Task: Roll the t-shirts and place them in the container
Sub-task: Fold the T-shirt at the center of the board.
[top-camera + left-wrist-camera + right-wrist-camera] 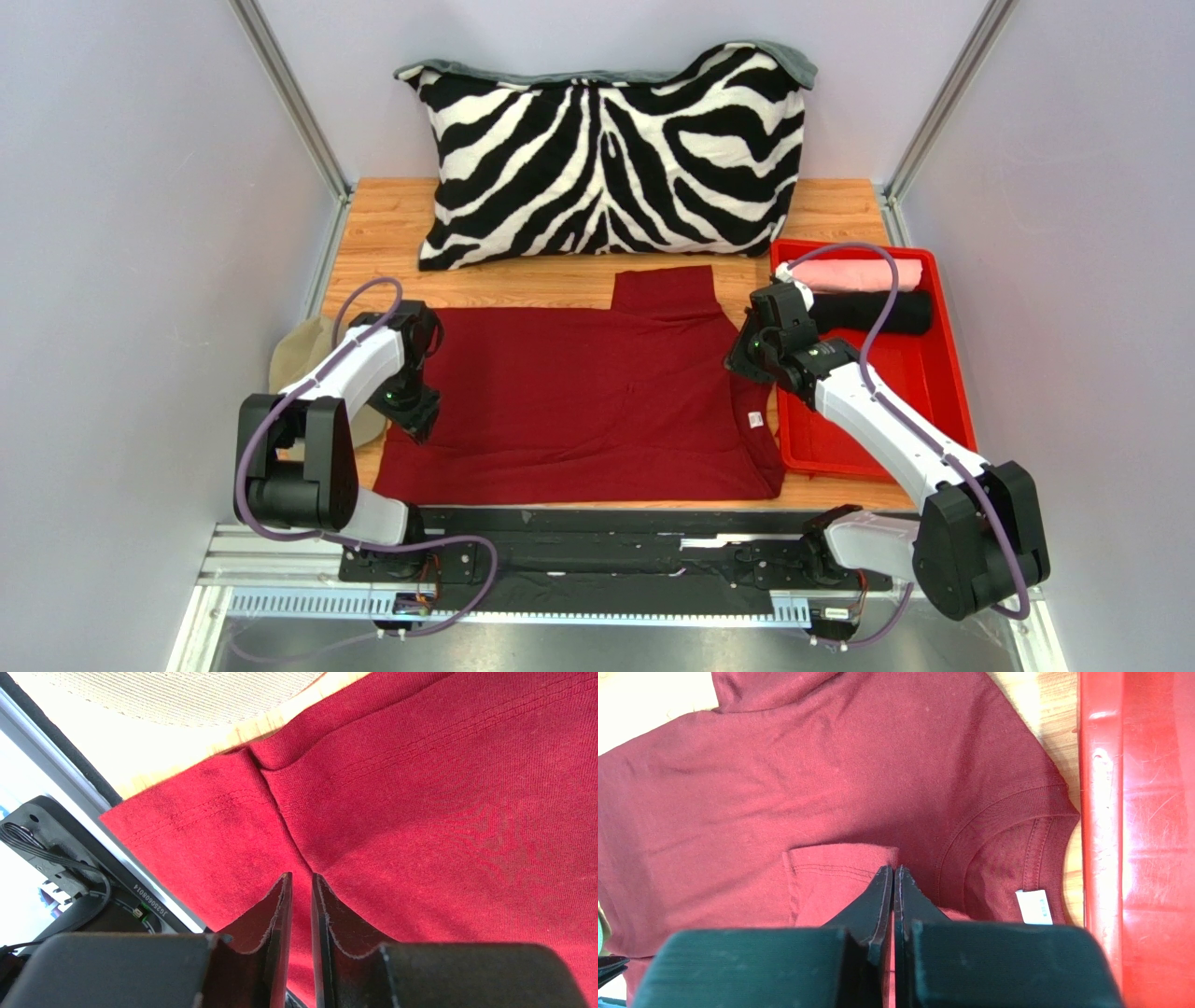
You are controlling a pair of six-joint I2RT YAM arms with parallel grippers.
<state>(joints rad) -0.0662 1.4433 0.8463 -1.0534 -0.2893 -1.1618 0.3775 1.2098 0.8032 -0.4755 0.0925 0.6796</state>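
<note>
With left tool [300,879] narrowly parted and right tool [894,871] closed, the sleeve [826,875] folded onto the shirt [589,399] is risking snagging and unfolding.

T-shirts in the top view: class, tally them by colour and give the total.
maroon t-shirt, spread flat: 1
pale pink t-shirt, rolled: 1
black t-shirt, rolled: 1
Total: 3

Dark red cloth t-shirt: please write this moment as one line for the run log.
dark red cloth t-shirt flat, unrolled | left gripper slightly open at hem | right gripper shut at folded sleeve
</note>
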